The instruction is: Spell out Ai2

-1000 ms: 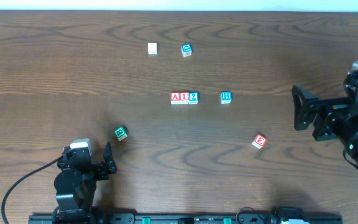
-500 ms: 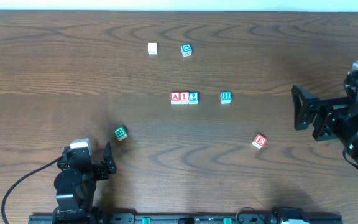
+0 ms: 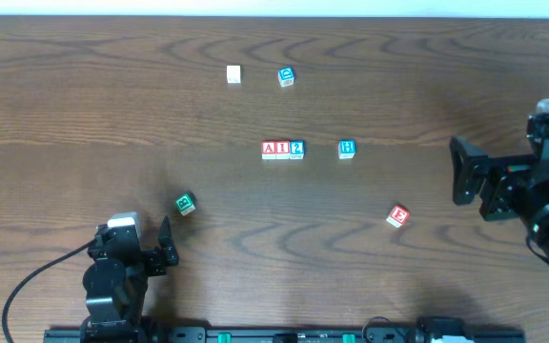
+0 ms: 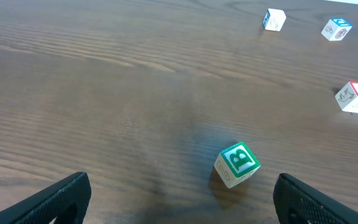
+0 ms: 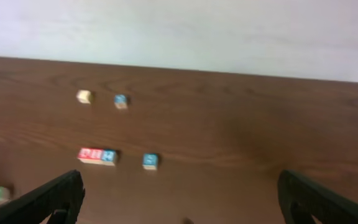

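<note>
Wood table [image 3: 112, 114]: A-I-2 row [image 3: 283, 149] sits mid-table, blocks touching. I read left gripper [image 4: 179, 190] wide, empty, near B block [image 4: 236, 164]. Right gripper [image 5: 178, 190], well apart from row, apparently wide; view blurred.

Right arm [image 3: 532, 195] — displaced slightly toward the near edge of the worktop [image 3: 84, 114] relative to both earlier overhead views. Its camera housing now sits a little lower in frame. The right pincer [image 3: 458, 171], jaws spread wide, has dropped by the same small amount. The right wrist view is smeared — consistent with this arm being in motion.
</note>
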`<state>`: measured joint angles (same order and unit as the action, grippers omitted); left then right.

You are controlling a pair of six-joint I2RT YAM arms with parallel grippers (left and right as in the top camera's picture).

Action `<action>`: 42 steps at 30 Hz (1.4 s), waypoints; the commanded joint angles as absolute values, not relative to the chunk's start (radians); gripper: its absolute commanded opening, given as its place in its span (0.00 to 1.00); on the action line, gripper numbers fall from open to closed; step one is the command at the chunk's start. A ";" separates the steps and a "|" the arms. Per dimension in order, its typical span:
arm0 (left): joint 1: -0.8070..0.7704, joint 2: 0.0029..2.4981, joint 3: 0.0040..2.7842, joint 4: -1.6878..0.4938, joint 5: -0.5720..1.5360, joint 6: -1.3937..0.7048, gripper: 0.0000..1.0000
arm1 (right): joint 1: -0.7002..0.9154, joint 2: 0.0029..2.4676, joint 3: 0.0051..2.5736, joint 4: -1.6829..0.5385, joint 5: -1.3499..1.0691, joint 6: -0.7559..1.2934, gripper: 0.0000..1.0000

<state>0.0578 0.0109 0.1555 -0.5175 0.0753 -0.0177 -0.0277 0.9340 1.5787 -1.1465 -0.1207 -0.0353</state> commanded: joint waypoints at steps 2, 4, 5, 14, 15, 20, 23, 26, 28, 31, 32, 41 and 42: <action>0.056 0.004 0.141 -0.512 0.072 -0.002 0.95 | -0.045 0.810 1.382 -1.124 -0.060 -0.068 0.99; 0.056 0.004 0.141 -0.512 0.072 -0.002 0.95 | -0.045 0.682 1.186 -1.030 -0.072 -0.068 0.99; 0.056 0.004 0.141 -0.512 0.072 -0.002 0.96 | -0.045 0.616 1.085 -0.970 -0.097 -0.067 0.99; 0.056 0.004 0.141 -0.512 0.072 -0.002 0.95 | -0.044 0.277 0.599 -0.685 -0.177 -0.064 0.99; 0.056 0.004 0.141 -0.512 0.072 -0.002 0.96 | -0.044 0.251 0.567 -0.675 -0.177 -0.064 0.99; 0.056 0.004 0.141 -0.512 0.072 -0.002 0.95 | -0.044 0.117 0.412 -0.669 -0.177 -0.056 0.99; 0.056 0.004 0.141 -0.512 0.072 -0.002 0.95 | -0.044 0.040 0.334 -0.669 -0.178 -0.029 0.99; 0.056 0.004 0.141 -0.512 0.072 -0.002 0.95 | -0.044 0.005 0.273 -0.664 -0.177 0.008 0.99; 0.056 0.004 0.141 -0.512 0.072 -0.002 0.95 | -0.043 0.005 0.250 -0.664 -0.177 0.030 0.99; 0.056 0.004 0.141 -0.512 0.072 -0.002 0.95 | -0.043 0.005 0.216 -0.661 -0.189 0.041 0.99; 0.056 0.004 0.141 -0.512 0.072 -0.002 0.95 | -0.043 0.005 0.206 -0.661 -0.189 0.053 0.99; 0.056 0.004 0.141 -0.512 0.072 -0.002 0.95 | -0.043 0.005 0.160 -0.664 -0.188 0.104 0.99; 0.056 0.004 0.141 -0.512 0.072 -0.002 0.95 | -0.043 0.005 0.160 -0.664 -0.188 0.104 0.99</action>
<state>0.0578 0.0101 0.1555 -0.5144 0.0753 -0.0177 -0.0307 0.0143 0.1677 -0.6647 -0.1772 0.0814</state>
